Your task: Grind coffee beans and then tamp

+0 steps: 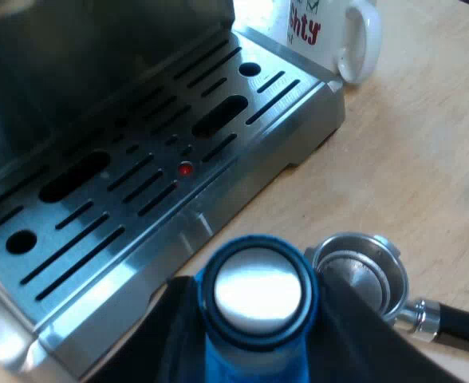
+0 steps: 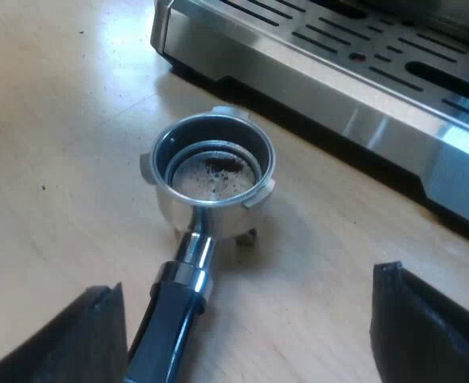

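Bare surface [image 2: 43, 159] is lying open around the holder [image 2: 212, 171]; the drip tray [image 2: 322, 72] is blocking one side, the mug [image 1: 354, 40] is crowding its corner, the left pincer's [image 1: 254, 331] tamper [image 1: 258, 291] is hovering alongside.

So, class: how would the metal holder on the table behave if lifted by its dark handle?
The metal holder is probably stiff and head-heavy: thick metal cup, slimmer handle, so it may droop cup-down. Its rounded handle might twist when gripped. The few loose grounds inside could spill if tipped.
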